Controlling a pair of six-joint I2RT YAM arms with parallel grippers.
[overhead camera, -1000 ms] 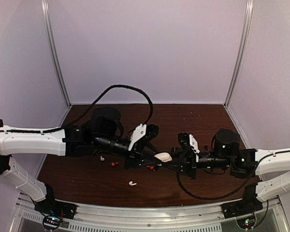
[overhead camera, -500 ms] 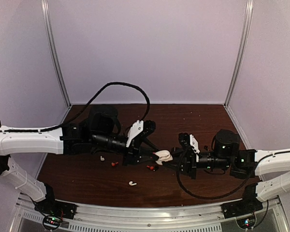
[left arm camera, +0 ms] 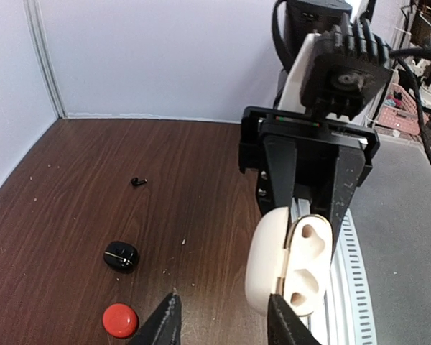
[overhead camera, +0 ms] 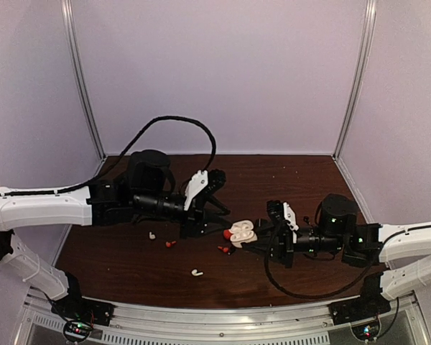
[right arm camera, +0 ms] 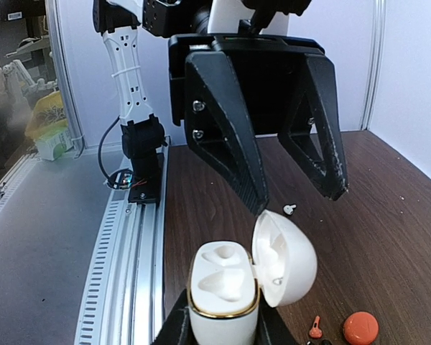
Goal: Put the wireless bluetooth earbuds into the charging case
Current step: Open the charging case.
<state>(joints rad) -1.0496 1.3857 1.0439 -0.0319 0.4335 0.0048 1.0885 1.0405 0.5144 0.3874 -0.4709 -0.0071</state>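
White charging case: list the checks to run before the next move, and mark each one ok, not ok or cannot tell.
1. Case open: ok. The white charging case has its lid hinged back.
2. Room inside: ok. Both sockets are empty.
3. Case held: ok. The right gripper is shut on its base.
4. Earbud in hand: not ok. The left gripper is open and empty.
5. Earbud to fetch: ok. A white earbud lies loose on the table.
6. Clearance at the lid: cannot tell. One left fingertip overlaps its edge in the right wrist view.
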